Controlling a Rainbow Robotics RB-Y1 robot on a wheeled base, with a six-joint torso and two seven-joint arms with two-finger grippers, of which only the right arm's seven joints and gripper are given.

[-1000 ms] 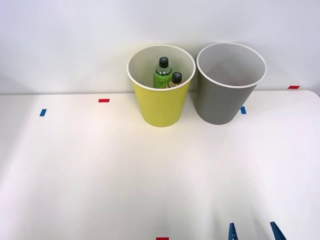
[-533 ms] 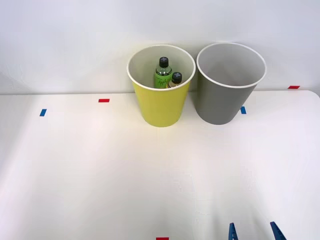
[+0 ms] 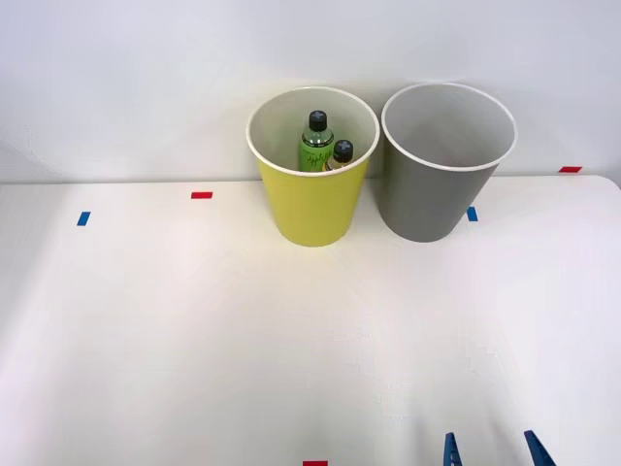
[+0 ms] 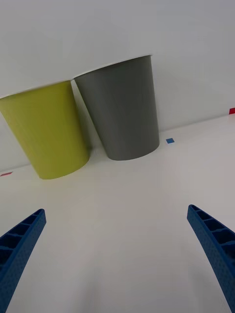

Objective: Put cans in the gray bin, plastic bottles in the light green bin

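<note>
Already both plastic bottles (image 3: 324, 146) stand inside the light green bin (image 3: 312, 209), well ahead of the released, empty right end effector (image 3: 492, 449); the gray bin (image 3: 434, 199) beside it looks empty, with no cans on the worktop (image 3: 175, 330).

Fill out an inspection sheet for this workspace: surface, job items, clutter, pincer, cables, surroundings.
Surface: white table, with small red and blue tape marks.
Job's things: light green bin and gray bin upright side by side at the far edge; two plastic bottles with black caps stand in the light green bin. What the gray bin holds cannot be told.
Clutter: nothing seen.
Grippers: right pincer open, holding nothing, at the near edge, well short of the bins.
Cables: nothing seen.
Surroundings: plain white wall.
</note>
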